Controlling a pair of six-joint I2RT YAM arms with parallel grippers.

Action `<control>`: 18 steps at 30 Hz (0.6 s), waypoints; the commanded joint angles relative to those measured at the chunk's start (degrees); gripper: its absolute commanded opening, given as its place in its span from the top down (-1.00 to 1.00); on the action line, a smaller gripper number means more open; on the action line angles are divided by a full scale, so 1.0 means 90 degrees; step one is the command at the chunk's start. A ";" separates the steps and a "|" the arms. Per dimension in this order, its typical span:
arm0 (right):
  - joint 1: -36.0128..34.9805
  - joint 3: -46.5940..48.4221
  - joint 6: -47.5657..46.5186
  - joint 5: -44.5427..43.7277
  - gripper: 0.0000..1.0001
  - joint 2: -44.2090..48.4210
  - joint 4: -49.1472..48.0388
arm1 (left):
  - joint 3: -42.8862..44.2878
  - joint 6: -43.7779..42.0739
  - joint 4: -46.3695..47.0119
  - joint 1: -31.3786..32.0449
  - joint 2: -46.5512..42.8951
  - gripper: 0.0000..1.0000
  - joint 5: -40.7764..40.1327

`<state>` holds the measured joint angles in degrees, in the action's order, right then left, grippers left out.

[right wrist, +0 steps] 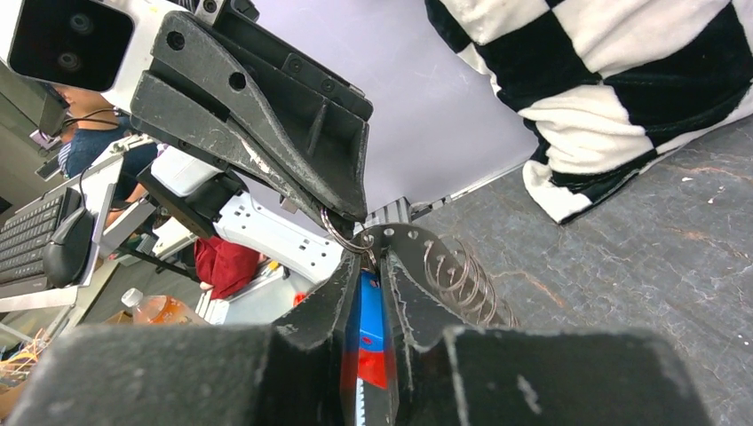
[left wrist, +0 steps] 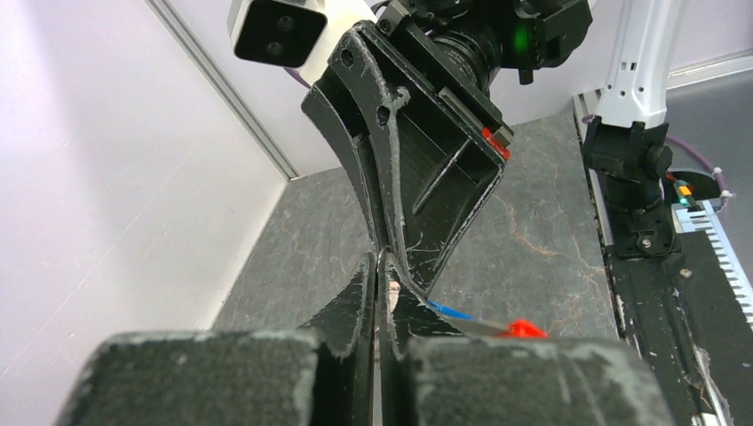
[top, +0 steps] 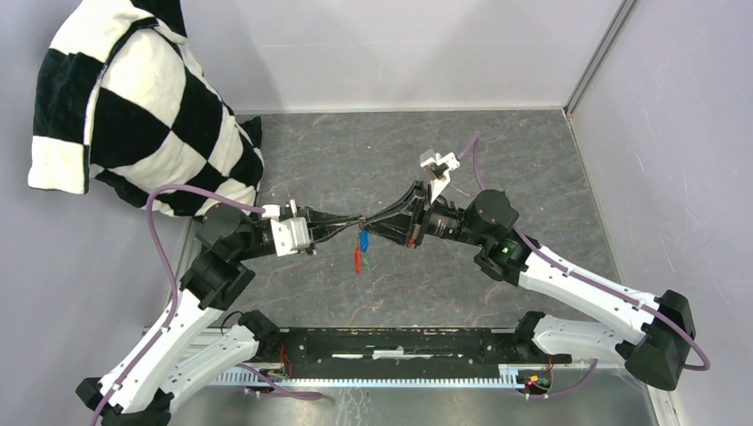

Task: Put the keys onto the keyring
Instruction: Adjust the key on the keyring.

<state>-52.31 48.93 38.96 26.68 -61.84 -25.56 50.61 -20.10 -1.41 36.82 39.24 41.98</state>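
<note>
Top external view: both arms meet nose to nose over the middle of the desk, with a checkered pillow off at the far left.
Left gripper: closed, its tips pinching the keyring – the right wrist view shows the thin wire loop caught at its very point.
Hanging load: the blue key and the red tag dangle just below where the tips meet, clear of the desk.
Strap: grey coils trail from the ring, beside the right fingers.
Right gripper: jaws a narrow slit apart, blue and red showing between them – whether it grips the key I cannot tell.
Progress: the blue key is at the ring, but whether it is fully threaded is unclear.
Left to do: probably the green key, which I cannot make out with certainty.
</note>
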 commanded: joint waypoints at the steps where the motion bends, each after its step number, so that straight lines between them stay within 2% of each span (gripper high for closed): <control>1: 0.0000 0.0037 -0.0012 0.0311 0.61 -0.0072 -0.0215 | 0.0260 0.0392 0.0761 -0.0009 0.0012 0.96 0.0088; 4: 0.0005 0.0131 -0.0113 0.0379 0.59 -0.0074 -0.0136 | 0.0280 0.0590 0.0874 -0.0009 0.0041 0.96 0.0098; 8: 0.0072 0.0394 -0.0493 0.0642 0.41 -0.0002 0.0259 | 0.0280 0.0901 0.1034 -0.0009 0.0073 0.96 0.0088; 11: 0.0153 0.0837 -0.1256 0.1060 0.21 0.0129 0.1020 | 0.0335 0.1118 0.1101 -0.0009 0.0106 0.96 0.0066; 14: 0.0231 0.1568 -0.2356 0.1186 -0.01 0.0206 0.2408 | 0.0382 0.1265 0.1114 -0.0009 0.0130 0.96 0.0079; 18: 0.0362 0.2373 -0.3283 0.1278 -0.10 0.0111 0.3677 | 0.0429 0.1382 0.1116 -0.0009 0.0141 0.96 0.0146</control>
<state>-50.13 62.41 21.63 35.27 -62.04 -5.17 51.48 -11.51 4.49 36.82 40.53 42.57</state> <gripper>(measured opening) 0.542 0.037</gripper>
